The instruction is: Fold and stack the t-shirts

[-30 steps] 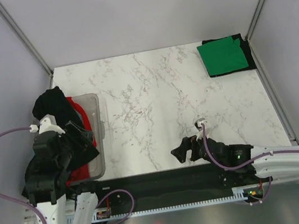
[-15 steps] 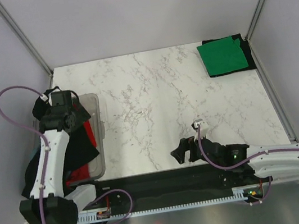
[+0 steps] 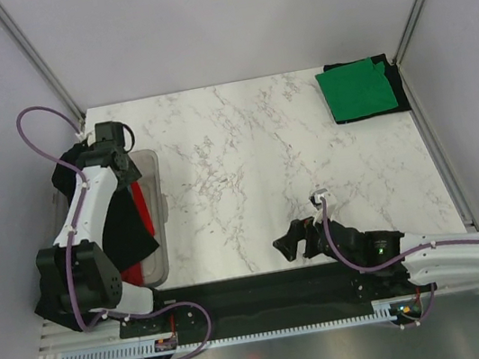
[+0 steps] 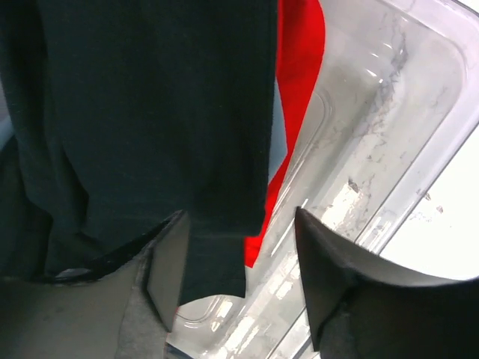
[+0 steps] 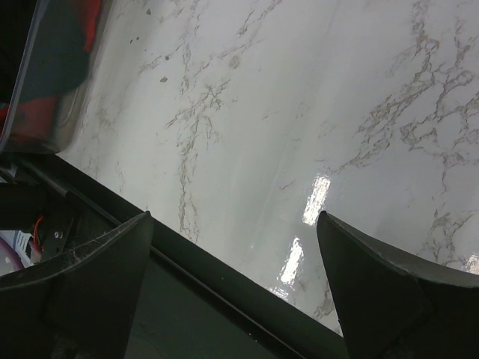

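Observation:
A black t-shirt (image 3: 118,230) drapes over the near-left side of the bin, with a red t-shirt (image 3: 141,209) under it. In the left wrist view the black t-shirt (image 4: 150,112) hangs in front of the red t-shirt (image 4: 303,60), with a grey-blue sliver (image 4: 277,146) between them. My left gripper (image 3: 114,145) hovers over the bin's far end. Its jaws (image 4: 239,258) stand apart with the black hem between them, close to the left finger (image 4: 168,277). A folded green t-shirt (image 3: 355,91) lies on a folded black one (image 3: 399,89) at the far right corner. My right gripper (image 3: 288,243) (image 5: 233,218) is open and holds nothing, low over the table's near edge.
The translucent grey plastic bin (image 3: 159,212) (image 4: 397,142) stands at the table's left edge. The marble table (image 3: 254,159) spreads between the bin and the stack. A black rail (image 5: 224,299) runs along the near edge under the right gripper. Frame posts stand at the far corners.
My left arm swung from the bin's near side to its far end, and its jaws narrowed somewhat. The right arm has barely moved.

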